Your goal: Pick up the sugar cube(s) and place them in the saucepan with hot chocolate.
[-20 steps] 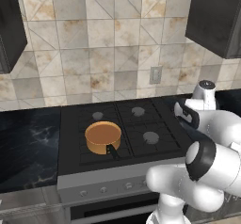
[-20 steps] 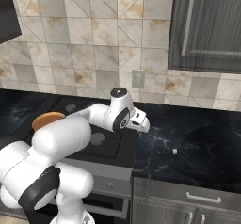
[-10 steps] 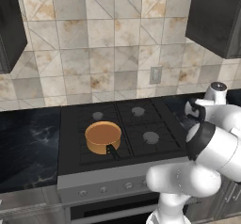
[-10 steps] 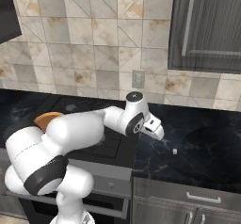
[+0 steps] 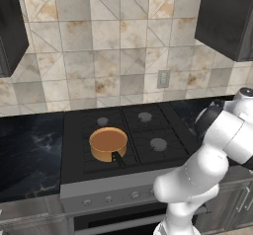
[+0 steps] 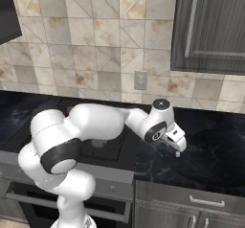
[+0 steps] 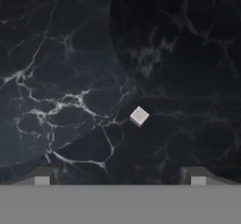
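Since the earlier frames, the arm has swung further to the robot's right, away from the stove (image 5: 123, 140) and out over the dark marble surface (image 6: 215, 155). In the right base view the hand (image 6: 176, 144) now hangs low over that surface, pointing down.

The saucepan (image 5: 108, 144) sits on the front left burner, brown inside, black handle toward the front edge. It stands well apart from the hand. This spacing appears to explain the arm's wide reach: the cube lies on the surface to the right of the stove, so it must be collected there and then carried back across.

The sugar cube (image 7: 139, 116) lies on the marble, free and untouched. In the hand view it sits ahead of the two fingertips (image 7: 43, 177), roughly midway between them but slightly toward the right one, with clear marble all round it. In the right base view a pale speck shows just under the hand; it cannot be confirmed as the cube at that size.

The hand is wide open and holds nothing. The fingertips stand far apart compared with the cube.

Judged step: final approach before the grasp. The hand probably needs to centre on the cube, descend, and then close.
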